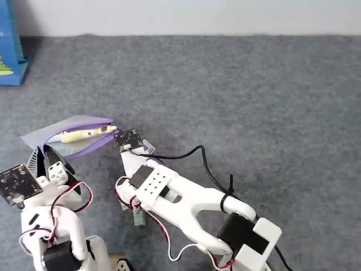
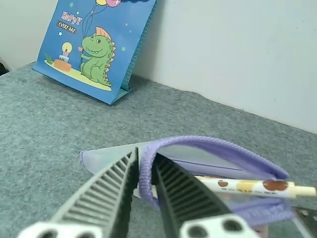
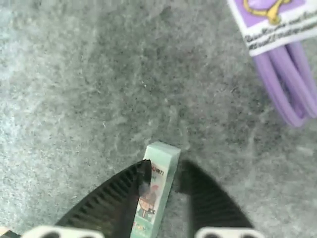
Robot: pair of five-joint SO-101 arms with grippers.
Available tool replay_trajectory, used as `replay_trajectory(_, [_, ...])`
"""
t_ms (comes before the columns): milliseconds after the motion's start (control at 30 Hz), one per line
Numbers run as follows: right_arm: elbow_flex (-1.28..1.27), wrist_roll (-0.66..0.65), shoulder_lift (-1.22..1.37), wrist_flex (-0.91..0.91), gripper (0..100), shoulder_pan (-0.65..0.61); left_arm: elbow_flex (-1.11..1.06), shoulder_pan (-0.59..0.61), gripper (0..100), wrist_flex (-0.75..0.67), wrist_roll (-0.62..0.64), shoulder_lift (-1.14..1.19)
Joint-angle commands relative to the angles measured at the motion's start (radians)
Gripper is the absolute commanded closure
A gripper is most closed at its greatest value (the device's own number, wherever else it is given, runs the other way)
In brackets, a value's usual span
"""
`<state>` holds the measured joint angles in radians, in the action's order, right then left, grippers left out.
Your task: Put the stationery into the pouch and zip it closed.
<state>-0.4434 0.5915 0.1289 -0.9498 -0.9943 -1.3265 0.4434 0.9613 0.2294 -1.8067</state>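
Observation:
The purple-edged clear pouch [image 1: 72,135] lies open on the grey mat at the left, and a cream pen with brown spots [image 1: 87,134] sticks out of its mouth. My left gripper [image 1: 49,153] is shut on the pouch's purple zipper edge [image 2: 148,171], holding the mouth up; the pen [image 2: 252,187] lies inside just beyond it. A small pale green eraser [image 3: 157,191] lies on the mat between the fingers of my right gripper [image 3: 166,171]. That gripper is open; one finger touches the eraser and the other stands slightly off it. From above, the eraser [image 1: 139,219] sits under the right gripper [image 1: 137,213].
A blue gift bag with a dinosaur [image 2: 99,44] stands at the far left by the wall. A labelled bundle of purple cords [image 3: 292,74] lies close to the right gripper. A black cable [image 1: 197,152] runs from the right arm. Bare grey mat spreads to the right.

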Motion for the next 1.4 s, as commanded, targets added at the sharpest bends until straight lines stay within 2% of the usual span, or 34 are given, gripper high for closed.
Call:
replay_trajectory(0, [-0.011, 0.005, 0.010, -0.021, 95.6, 0.039, 0.054, -0.006, 99, -0.038, 0.009, -0.017])
replay_trajectory(100, [-0.014, 0.003, 0.008, -0.059, 99.3, 0.090, 0.054, -0.006, 99, -0.038, 0.009, -0.017])
replay_trajectory(300, [-0.021, -0.003, -0.033, -0.140, 99.1, 0.136, 0.054, -0.008, 99, -0.038, 0.009, -0.017])
replay_trajectory(667, [-0.226, -0.138, -0.452, -0.139, 99.1, 0.252, 0.053, -0.008, 99, -0.040, 0.009, -0.017])
replay_trajectory(900, [-0.244, -0.133, -0.561, -0.097, 97.5, 0.154, 0.053, -0.008, 99, -0.041, 0.009, -0.017])
replay_trajectory(1133, [-0.247, -0.133, -0.406, 0.016, 75.7, 0.088, 0.053, -0.008, 99, -0.040, 0.009, -0.017])
replay_trajectory(1367, [-0.238, -0.140, -0.200, 0.182, 80.1, 0.019, 0.053, -0.008, 99, -0.040, 0.009, -0.017])
